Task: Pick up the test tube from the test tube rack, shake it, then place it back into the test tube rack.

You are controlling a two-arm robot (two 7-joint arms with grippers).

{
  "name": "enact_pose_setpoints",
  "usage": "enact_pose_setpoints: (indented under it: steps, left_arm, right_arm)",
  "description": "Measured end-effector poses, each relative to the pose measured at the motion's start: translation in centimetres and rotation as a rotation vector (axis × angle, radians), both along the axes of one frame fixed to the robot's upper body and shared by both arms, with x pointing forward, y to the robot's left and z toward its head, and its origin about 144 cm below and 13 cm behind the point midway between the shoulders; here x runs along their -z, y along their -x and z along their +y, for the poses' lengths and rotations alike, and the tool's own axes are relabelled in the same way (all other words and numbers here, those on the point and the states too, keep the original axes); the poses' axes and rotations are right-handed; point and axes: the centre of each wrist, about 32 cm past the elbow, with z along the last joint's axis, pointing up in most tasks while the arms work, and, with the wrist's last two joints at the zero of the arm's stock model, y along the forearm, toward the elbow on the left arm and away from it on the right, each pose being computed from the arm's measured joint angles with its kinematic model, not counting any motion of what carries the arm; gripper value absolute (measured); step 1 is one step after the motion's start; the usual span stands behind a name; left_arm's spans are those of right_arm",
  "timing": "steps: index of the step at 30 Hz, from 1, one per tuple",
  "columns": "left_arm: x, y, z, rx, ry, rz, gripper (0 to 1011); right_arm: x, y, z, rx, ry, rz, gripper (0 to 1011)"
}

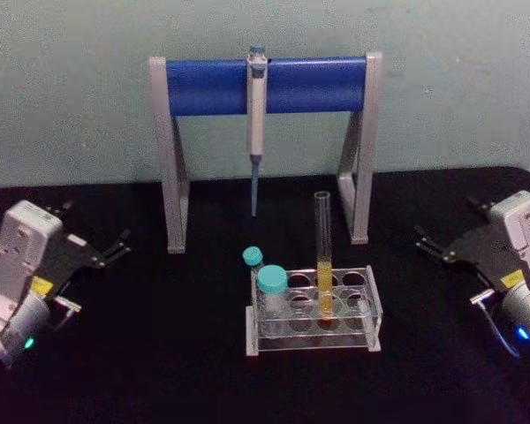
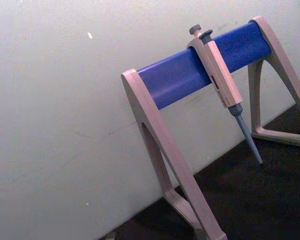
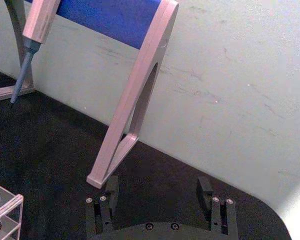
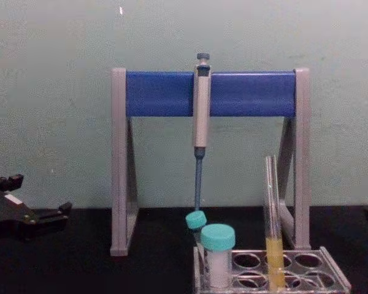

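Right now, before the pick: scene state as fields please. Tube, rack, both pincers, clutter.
test tube: upright in rack, uncapped, yellow-orange liquid in lower part
test tube rack: on black table, front centre, between the arms
left pincer: open, empty, off to the rack's left
right pincer: open, empty, off to the rack's right
teal-capped tubes: two, at the rack's left end
pipette: hangs on blue-barred stand behind the rack
task state: pick not yet begun

Spread right gripper (image 3: 158,185), likely rack (image 3: 5,210) nearby
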Motion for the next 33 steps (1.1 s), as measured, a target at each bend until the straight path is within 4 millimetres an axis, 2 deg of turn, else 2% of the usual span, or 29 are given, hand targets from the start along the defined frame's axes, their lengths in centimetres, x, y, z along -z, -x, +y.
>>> enact_pose_setpoints:
  steps: [19,33]
  left_arm:
    - [0.0,0.0,0.0,0.000,0.000,0.000,1009]
    - [0.0,0.0,0.0,0.000,0.000,0.000,1009]
  right_arm:
    - [-0.2,0.3,0.1,-0.005,-0.006,-0.003,1000]
    - [-2.3,2.2,1.5,-0.113,-0.163,0.076,1000]
